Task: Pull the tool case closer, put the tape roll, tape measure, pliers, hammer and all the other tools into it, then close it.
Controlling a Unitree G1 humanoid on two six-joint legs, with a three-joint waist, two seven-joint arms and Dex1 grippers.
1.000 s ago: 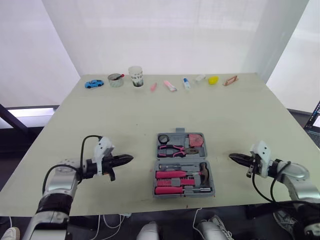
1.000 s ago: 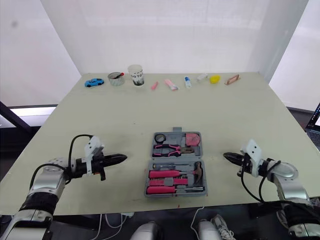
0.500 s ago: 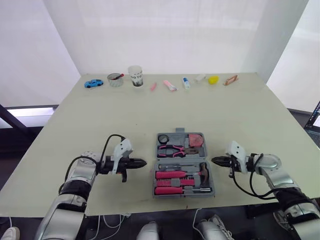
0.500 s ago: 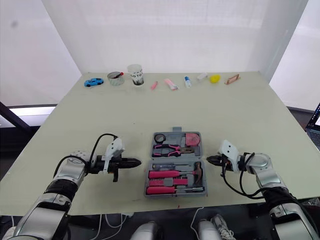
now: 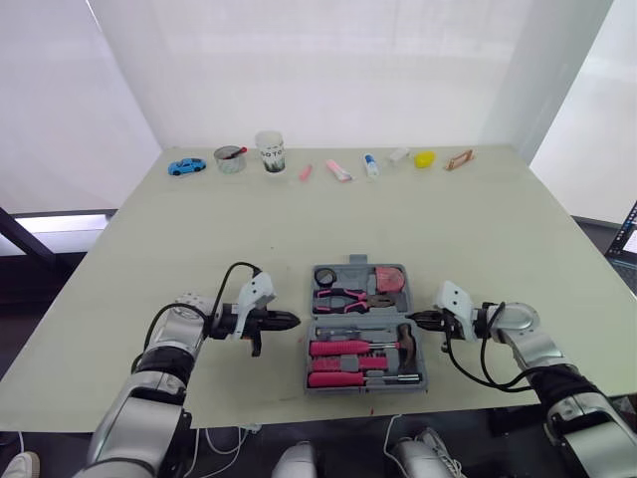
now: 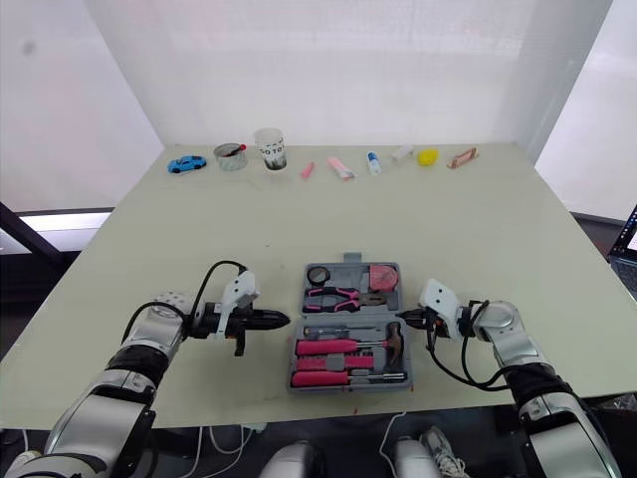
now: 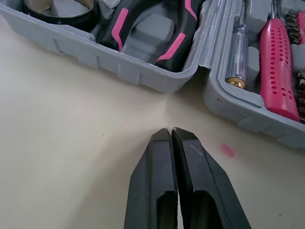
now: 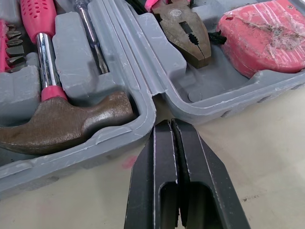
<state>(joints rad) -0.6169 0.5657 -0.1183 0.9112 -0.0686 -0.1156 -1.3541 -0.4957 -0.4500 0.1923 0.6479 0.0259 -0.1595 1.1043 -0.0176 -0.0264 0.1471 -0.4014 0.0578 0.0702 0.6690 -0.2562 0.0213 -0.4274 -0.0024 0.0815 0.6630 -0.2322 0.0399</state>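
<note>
Tool case (image 7: 138, 71) lies open on the table (image 5: 299, 229), centre, near the front edge. Rear half: tape roll (image 5: 326, 278) left, pliers (image 5: 343, 297) centre, tape measure (image 5: 389, 280) right. Front half: hammer (image 5: 398, 342), head to the right, with a screwdriver (image 5: 343, 378) before it. Left gripper (image 5: 289, 321) is just beside the case's left side at the hinge line, right gripper (image 5: 411, 320) just beside its right. Far edge, left to right: toy car (image 5: 186, 166), tin (image 5: 230, 159), cup (image 5: 270, 151).

The open tool case (image 5: 363, 329) sat squarely between the left gripper (image 5: 293, 321) and the right gripper (image 5: 411, 319), blocking each one's path inward. Bare table (image 5: 468, 229) lay open either side and beyond, up to the small things (image 5: 338, 170) along the far edge.
</note>
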